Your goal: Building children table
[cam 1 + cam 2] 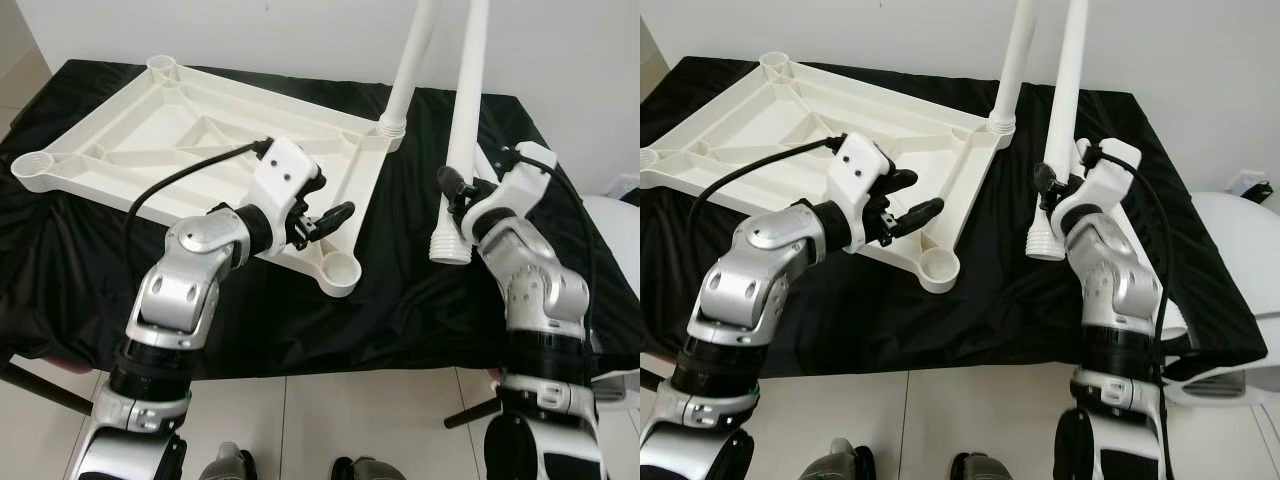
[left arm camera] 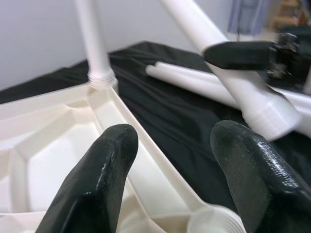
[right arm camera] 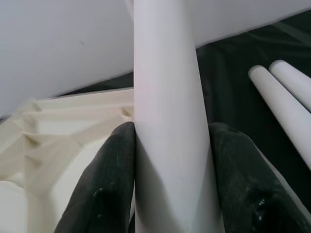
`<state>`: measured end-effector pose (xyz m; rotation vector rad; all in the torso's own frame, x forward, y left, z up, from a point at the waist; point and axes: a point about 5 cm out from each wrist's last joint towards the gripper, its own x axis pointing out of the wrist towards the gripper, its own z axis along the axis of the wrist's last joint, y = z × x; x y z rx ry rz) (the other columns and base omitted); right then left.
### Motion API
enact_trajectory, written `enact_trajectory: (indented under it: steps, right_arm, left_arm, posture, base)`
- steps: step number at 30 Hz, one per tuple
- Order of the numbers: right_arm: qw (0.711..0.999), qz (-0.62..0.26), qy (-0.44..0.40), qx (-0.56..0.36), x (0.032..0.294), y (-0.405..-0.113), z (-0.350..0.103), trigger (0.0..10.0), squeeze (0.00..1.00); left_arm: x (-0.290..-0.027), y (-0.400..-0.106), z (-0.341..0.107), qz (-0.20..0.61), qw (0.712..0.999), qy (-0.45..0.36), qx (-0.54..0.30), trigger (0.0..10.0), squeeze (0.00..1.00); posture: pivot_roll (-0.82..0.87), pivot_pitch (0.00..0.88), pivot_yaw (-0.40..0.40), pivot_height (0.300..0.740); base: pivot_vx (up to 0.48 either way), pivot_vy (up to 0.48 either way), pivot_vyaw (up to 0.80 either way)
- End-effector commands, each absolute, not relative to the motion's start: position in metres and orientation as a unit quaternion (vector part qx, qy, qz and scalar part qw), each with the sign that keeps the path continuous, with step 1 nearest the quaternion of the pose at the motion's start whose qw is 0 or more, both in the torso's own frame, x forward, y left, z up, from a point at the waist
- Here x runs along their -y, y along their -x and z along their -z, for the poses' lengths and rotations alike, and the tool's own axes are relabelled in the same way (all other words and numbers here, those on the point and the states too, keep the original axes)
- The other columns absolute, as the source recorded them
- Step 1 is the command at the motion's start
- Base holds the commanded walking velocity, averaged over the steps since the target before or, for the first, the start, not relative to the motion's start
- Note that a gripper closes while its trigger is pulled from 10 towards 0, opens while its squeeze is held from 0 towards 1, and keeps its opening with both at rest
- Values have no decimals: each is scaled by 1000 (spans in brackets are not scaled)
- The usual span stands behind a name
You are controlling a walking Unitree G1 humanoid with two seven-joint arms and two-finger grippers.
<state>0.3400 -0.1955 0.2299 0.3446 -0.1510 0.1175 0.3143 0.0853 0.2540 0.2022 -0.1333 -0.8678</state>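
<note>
Your right hand (image 1: 452,190) is gripping a white table leg (image 1: 462,130) near its lower end, both fingers (image 3: 104,194) pressed to its sides, so you are carrying the second leg toward its socket. The leg is standing almost upright, its long axis running up out of the top of the head views and leaning slightly, its threaded end (image 1: 449,245) pointing down and hanging just above the black cloth (image 1: 400,300) near the table's right edge, well apart from any socket. Your left hand (image 1: 328,215) is spread open and holding nothing, hovering over the near right edge of the upturned tabletop (image 1: 190,135), just above the empty corner socket (image 1: 340,268). One fitted leg (image 1: 405,70) is already standing upright in the far right corner socket. In the wrist views, two spare legs (image 3: 286,92) are lying flat on the cloth beyond your right hand. The next move, as I judge it, is calling for you to swing the held leg left over the near empty socket, set it plumb, lower the thread in and turn it, while your left hand is reaching over to grip the leg.
</note>
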Motion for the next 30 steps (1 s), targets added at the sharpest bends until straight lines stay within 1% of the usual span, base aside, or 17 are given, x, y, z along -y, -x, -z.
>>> enact_trajectory:
  steps: [1,2,3,5,6,7,8,9,10,12,13,15,16,20,21,26,30]
  right_arm:
    - [970,-92,-184,131,195,-333,-243,10000,0]
    - [970,-92,-184,131,195,-333,-243,10000,0]
    - [964,-119,-187,149,192,-329,-245,10000,0]
    - [964,-119,-187,149,192,-329,-245,10000,0]
    - [958,-142,-193,160,190,-326,-246,10000,0]
    - [952,-166,-195,169,186,-322,-247,10000,0]
    - [952,-166,-195,169,186,-322,-247,10000,0]
    - [948,-181,-195,176,184,-320,-246,10000,0]
    - [943,-203,-192,181,180,-318,-245,10000,0]
    - [938,-226,-193,181,177,-316,-243,10000,0]
    - [938,-226,-193,181,177,-316,-243,10000,0]
    - [928,-272,-182,179,171,-314,-235,10000,0]
    - [928,-272,-182,179,171,-314,-235,10000,0]
    - [922,-301,-162,181,169,-315,-227,10000,0]
    - [917,-319,-155,183,168,-313,-225,10000,0]
    - [906,-356,-140,179,164,-310,-223,10000,0]
    - [894,-395,-129,170,161,-304,-220,10000,0]
  left_arm:
    - [-81,-314,-254,453,888,-66,54,10000,0]
    - [-81,-314,-254,453,888,-66,54,10000,0]
    - [-80,-313,-254,470,880,-47,50,10000,749]
    - [-80,-313,-254,470,880,-47,50,10000,749]
    - [-78,-313,-255,487,872,-20,41,10000,1000]
    - [-75,-311,-255,507,861,5,33,10000,1000]
    - [-75,-311,-255,507,861,5,33,10000,1000]
    - [-74,-310,-255,520,853,22,28,10000,1000]
    - [-71,-309,-258,534,843,52,24,10000,1000]
    - [-68,-308,-262,546,834,74,24,10000,1000]
    - [-68,-308,-262,546,834,74,24,10000,1000]
    - [-63,-308,-274,574,810,120,21,10000,1000]
    - [-63,-308,-274,574,810,120,21,10000,1000]
    - [-59,-308,-288,598,785,162,17,10000,1000]
    - [-58,-309,-292,602,780,171,16,10000,0]
    - [-57,-312,-297,604,774,190,6,10000,0]
    - [-56,-317,-293,596,781,184,-15,10000,0]
  posture:
    - [-39,80,-49,740]
    - [-39,80,-49,740]
    - [-37,79,-50,740]
    - [-37,79,-50,740]
    - [-37,79,-50,740]
    - [-38,77,-49,740]
    - [-38,77,-49,740]
    - [-38,76,-49,740]
    - [-36,75,-50,740]
    - [-34,72,-51,740]
    - [-34,72,-51,740]
    - [-32,70,-52,740]
    - [-32,70,-52,740]
    - [-29,68,-52,740]
    - [-33,69,-48,740]
    - [-39,70,-45,740]
    - [-43,72,-44,740]
  base:
    - [0,0,0]
    - [0,0,0]
    - [0,0,0]
    - [0,0,0]
    - [0,0,0]
    - [0,0,0]
    - [0,0,0]
    - [0,0,0]
    - [0,0,0]
    - [0,0,0]
    - [0,0,0]
    - [0,0,0]
    - [0,0,0]
    - [0,0,0]
    - [0,0,0]
    - [0,0,0]
    - [0,0,0]
